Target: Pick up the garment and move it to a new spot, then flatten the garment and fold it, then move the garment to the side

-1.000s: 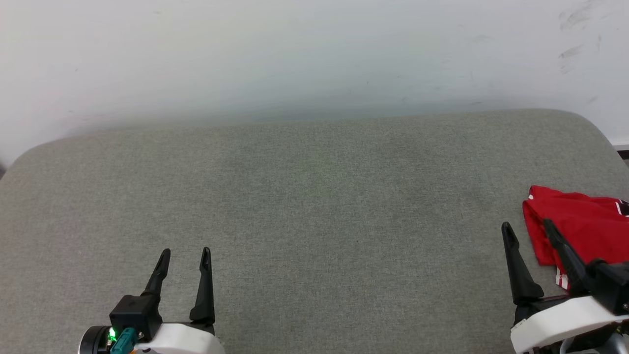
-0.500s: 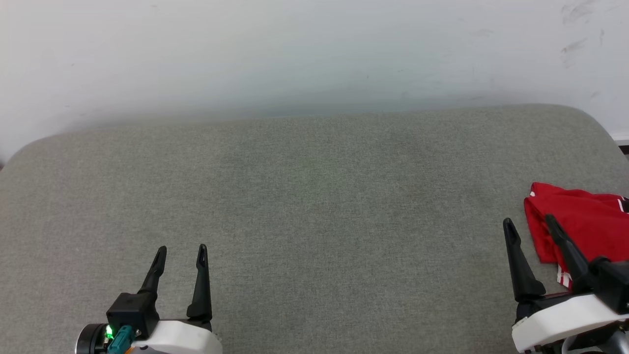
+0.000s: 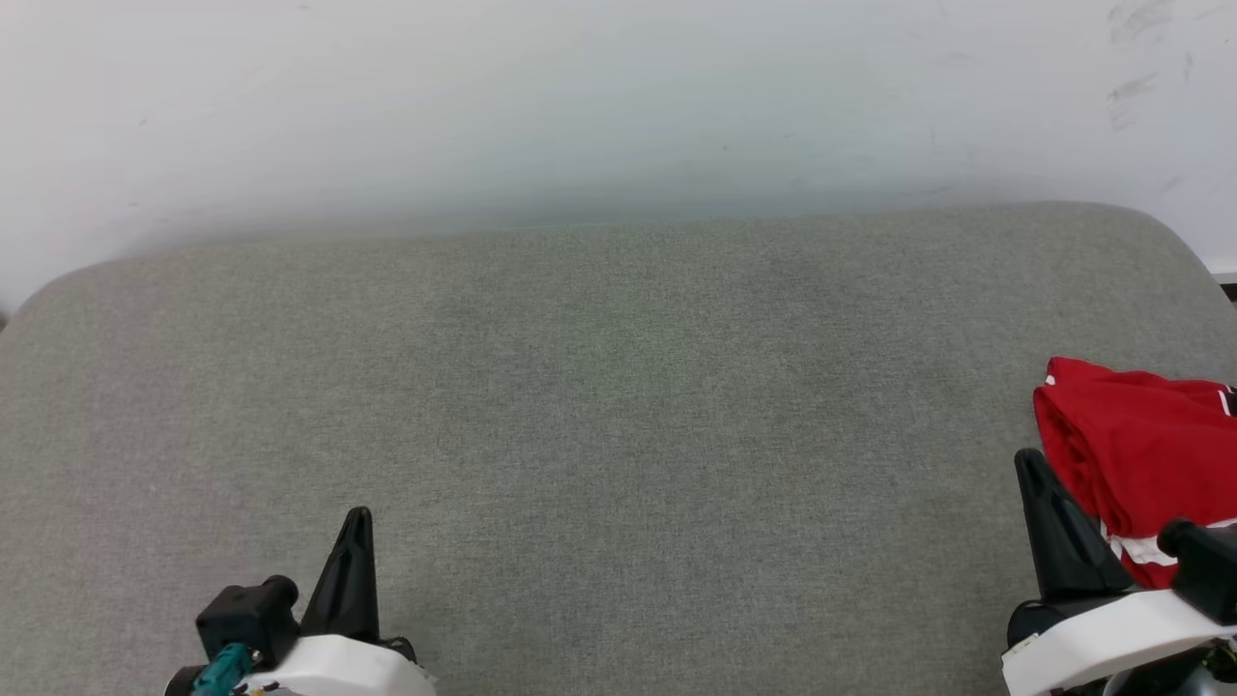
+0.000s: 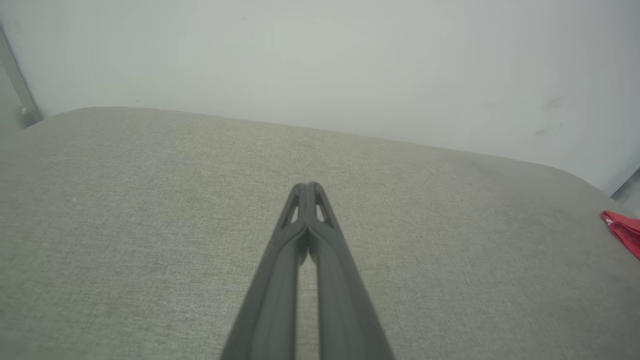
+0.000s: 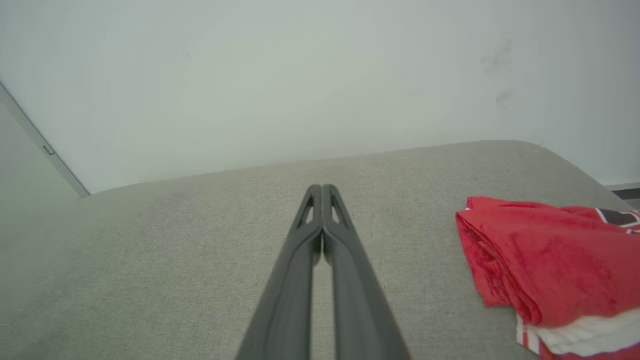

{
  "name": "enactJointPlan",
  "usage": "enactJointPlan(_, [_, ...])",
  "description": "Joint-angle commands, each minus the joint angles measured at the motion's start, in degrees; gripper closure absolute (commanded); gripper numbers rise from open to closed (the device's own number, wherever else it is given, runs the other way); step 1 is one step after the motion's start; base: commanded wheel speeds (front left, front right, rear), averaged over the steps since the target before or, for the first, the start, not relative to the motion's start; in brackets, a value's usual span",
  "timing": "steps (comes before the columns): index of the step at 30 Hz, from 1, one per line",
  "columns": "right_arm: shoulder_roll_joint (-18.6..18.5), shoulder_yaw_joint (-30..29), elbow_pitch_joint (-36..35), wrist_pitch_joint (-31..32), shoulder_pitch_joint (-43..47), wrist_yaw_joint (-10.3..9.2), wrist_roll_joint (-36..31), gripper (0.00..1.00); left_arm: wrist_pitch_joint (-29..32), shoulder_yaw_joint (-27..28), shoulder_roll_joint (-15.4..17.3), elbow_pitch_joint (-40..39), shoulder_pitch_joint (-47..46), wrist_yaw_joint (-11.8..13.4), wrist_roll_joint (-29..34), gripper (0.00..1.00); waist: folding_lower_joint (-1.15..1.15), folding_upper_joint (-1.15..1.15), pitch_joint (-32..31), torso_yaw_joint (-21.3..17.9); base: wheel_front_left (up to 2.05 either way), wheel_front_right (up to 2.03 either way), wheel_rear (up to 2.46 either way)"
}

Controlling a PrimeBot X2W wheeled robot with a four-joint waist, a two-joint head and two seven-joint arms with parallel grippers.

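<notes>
Jersey T-shirt (image 3: 1140, 454): red, soft creases, white striped trim, bunched at lower right on grey woven cushion (image 3: 618, 387). Left gripper (image 4: 308, 186) and right gripper (image 5: 321, 187): tapered dark fingers pressed together, holding nothing.

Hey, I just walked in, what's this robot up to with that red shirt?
A two-armed robot is working with a red garment, which lies in a folded-looking bundle at the right edge of the grey cushioned surface. Neither arm holds it. The left claw is shut and empty, well away from the garment. The right claw is also shut and empty, with the garment lying just to its right.
</notes>
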Motion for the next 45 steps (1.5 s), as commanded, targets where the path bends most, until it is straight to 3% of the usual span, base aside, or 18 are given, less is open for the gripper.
enactJointPlan(1, [-0.1,-0.2,-0.1,0.1,-1.4,0.0,3.3,1.0,0.6,1.2,0.0,-0.5,-1.3,-0.7,-2.7,1.0,0.0,0.0,0.0,0.1,0.0,0.0,0.0])
enactJointPlan(21, [-0.2,-0.6,5.7,0.7,-4.1,-0.01,23.3,1.0,5.1,6.0,-2.7,2.6,-3.4,-5.5,-19.6,1.0,0.0,0.0,-0.1,0.6,0.0,0.0,0.0])
enactJointPlan(45, [0.2,-1.3,10.9,1.6,-6.6,-0.01,41.8,1.0,9.6,10.8,-5.5,4.7,-5.1,-10.0,-35.2,1.0,0.0,0.0,-0.3,1.4,0.0,0.0,0.0])
